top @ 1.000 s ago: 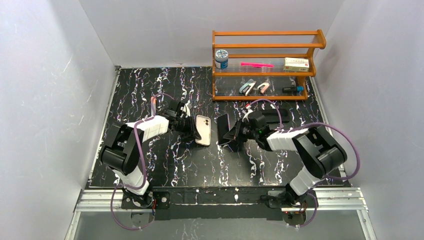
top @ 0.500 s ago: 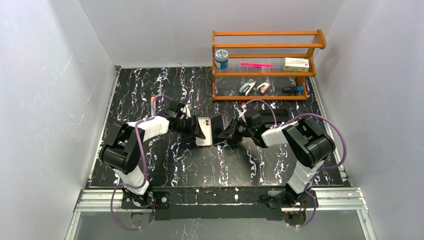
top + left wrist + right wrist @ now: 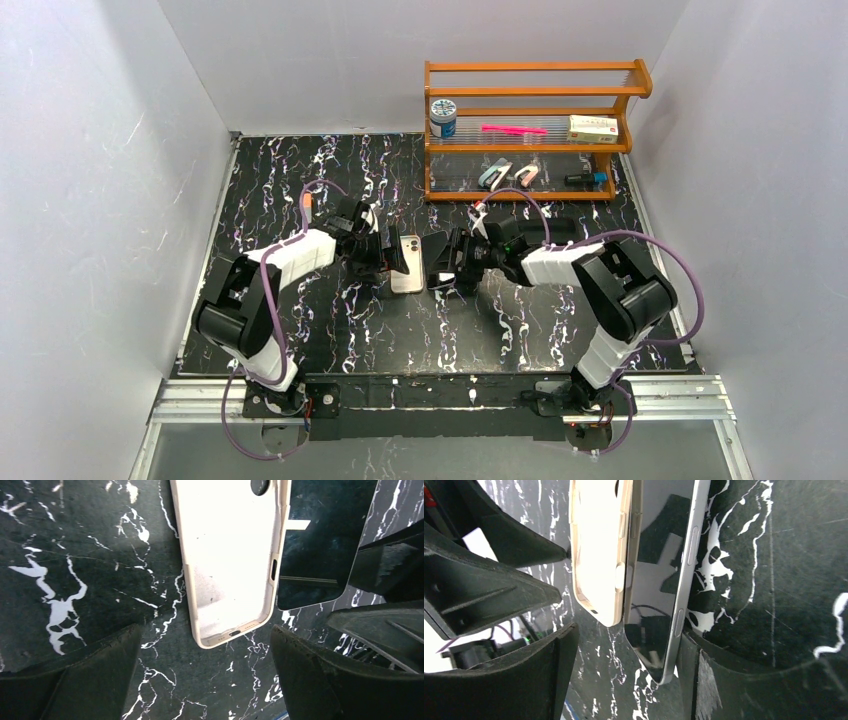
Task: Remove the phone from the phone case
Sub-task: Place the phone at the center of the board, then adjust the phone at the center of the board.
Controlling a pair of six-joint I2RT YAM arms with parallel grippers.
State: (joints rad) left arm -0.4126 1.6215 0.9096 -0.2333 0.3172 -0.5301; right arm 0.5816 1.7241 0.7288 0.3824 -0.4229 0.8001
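Observation:
The empty cream phone case [image 3: 406, 264] lies on the black marble table [image 3: 330, 180] with its inside up. It also shows in the left wrist view [image 3: 230, 555] and the right wrist view [image 3: 599, 550]. The black phone [image 3: 437, 262] lies flat just right of the case, edge to edge with it [image 3: 320, 545]. My left gripper [image 3: 388, 262] is open [image 3: 205, 680], with bare table between its fingers just short of the case's bottom end. My right gripper [image 3: 452, 266] is open [image 3: 624, 680]. The phone's end [image 3: 664, 580] reaches between its fingers, close against one finger [image 3: 724, 680].
An orange wooden rack [image 3: 530, 130] stands at the back right with a jar [image 3: 442, 117], a pink pen [image 3: 512, 129], a box [image 3: 592, 127] and small items on its shelves. A dark object [image 3: 562, 229] lies behind the right arm. Grey walls enclose the table.
Both grippers have gone from shut to open. The case and the phone, held apart a second ago, came together and now lie side by side on the table, released.

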